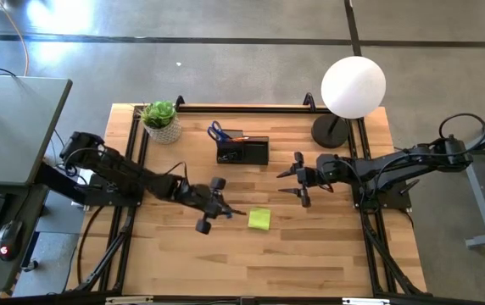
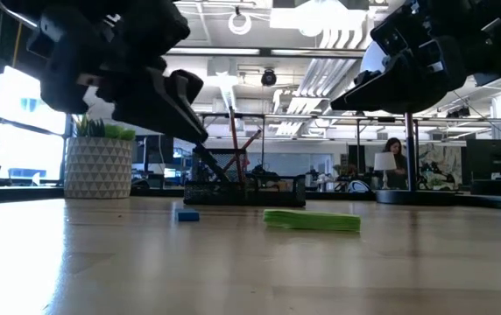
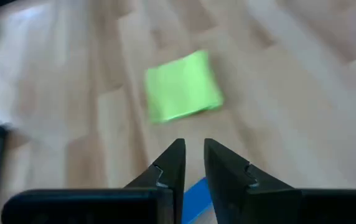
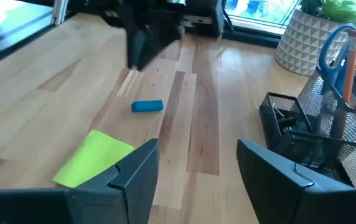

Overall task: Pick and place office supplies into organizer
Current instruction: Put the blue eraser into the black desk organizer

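Note:
A yellow-green sticky note pad [image 1: 259, 219] lies flat on the wooden table near its middle. A small blue piece [image 4: 147, 106] lies on the table beside it, toward the left. My left gripper [image 1: 228, 210] hangs above the blue piece [image 3: 195, 194], clear of it. Its fingers stand close together with only a narrow gap, and hold nothing. My right gripper [image 1: 292, 182] is open and empty, to the right of the black mesh organizer [image 1: 242, 151]. Blue-handled scissors [image 4: 333, 50] and an orange pencil [image 4: 350, 62] stand upright in the organizer.
A potted green plant [image 1: 161, 119] stands at the far left of the table. A lamp with a white globe [image 1: 353, 85] and a round black base [image 1: 331, 131] stands at the far right. Bare table lies toward the near edge. A person [image 2: 397, 157] sits in the room behind.

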You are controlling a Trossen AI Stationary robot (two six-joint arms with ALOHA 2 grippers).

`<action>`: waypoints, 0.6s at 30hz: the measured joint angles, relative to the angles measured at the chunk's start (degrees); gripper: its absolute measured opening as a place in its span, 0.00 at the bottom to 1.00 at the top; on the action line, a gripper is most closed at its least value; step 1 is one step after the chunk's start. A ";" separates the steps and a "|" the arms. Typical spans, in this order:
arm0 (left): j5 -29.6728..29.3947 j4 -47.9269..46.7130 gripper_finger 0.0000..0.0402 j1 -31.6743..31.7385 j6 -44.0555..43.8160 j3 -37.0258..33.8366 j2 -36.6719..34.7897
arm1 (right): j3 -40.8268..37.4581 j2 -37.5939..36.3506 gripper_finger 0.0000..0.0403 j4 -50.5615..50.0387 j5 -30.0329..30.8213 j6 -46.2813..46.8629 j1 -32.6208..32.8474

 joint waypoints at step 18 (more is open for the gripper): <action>4.29 -15.32 0.43 -0.16 10.70 9.69 8.98 | 0.00 0.00 0.52 1.76 -1.83 -0.39 -0.52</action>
